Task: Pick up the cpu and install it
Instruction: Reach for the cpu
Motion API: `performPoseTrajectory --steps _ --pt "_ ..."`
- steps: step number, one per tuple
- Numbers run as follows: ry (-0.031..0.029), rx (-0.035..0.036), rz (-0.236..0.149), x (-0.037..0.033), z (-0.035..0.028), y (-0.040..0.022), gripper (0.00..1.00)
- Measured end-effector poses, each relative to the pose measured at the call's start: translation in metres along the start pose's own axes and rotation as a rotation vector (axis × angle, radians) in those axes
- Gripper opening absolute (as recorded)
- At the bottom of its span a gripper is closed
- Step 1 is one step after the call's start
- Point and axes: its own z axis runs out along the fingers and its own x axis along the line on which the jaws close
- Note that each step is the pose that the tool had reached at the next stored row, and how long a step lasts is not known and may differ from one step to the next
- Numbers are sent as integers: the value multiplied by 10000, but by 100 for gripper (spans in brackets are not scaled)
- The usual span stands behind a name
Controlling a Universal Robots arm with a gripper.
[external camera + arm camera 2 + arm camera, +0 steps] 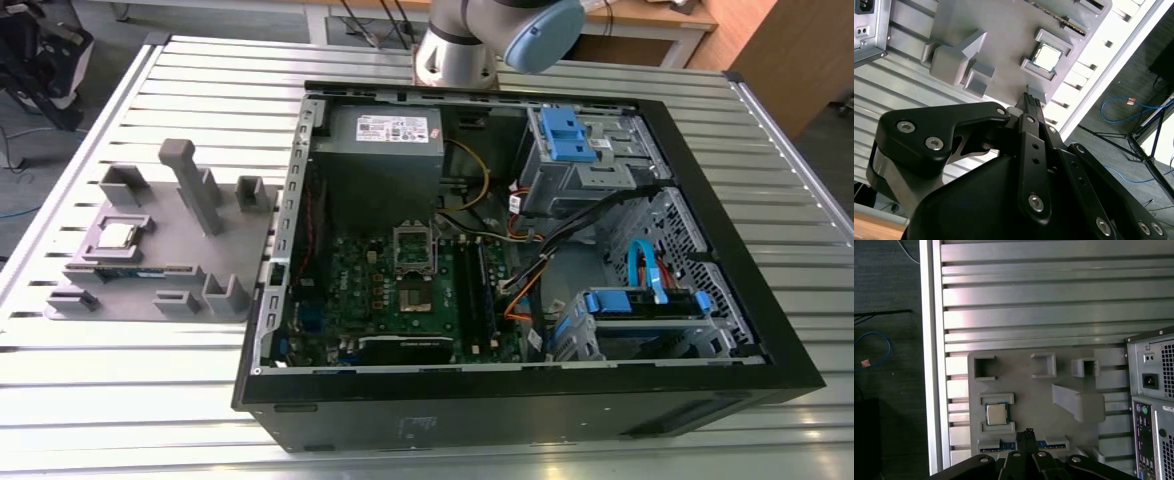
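Note:
The cpu (118, 236) is a small square chip with a silvery top, lying in a framed recess of the grey holder plate (247, 255) at the exterior view's left. Both wrist views look down on the cpu (1046, 56) (996, 414) from well above. My gripper (1027, 432) (1032, 101) hangs high over the plate's edge, a little to the side of the chip, its black fingers pressed together with nothing between them. The open computer case (694, 200) lies on its side, with the motherboard socket (414, 247) exposed.
A long green memory stick (134, 271) (1016, 444) sits in a slot of the plate beside the chip. Upright grey posts (187, 185) rise from the plate. The slatted metal table (107, 360) ends close to the plate, with floor and a blue cable (874, 347) beyond.

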Motion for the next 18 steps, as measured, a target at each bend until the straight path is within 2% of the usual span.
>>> performPoseTrajectory --steps 13,15,18 --pt "3 2 0 2 35 -2 11" --pt "2 1 0 3 80 -4 11" --pt "-2 -1 1 8 84 -5 11"
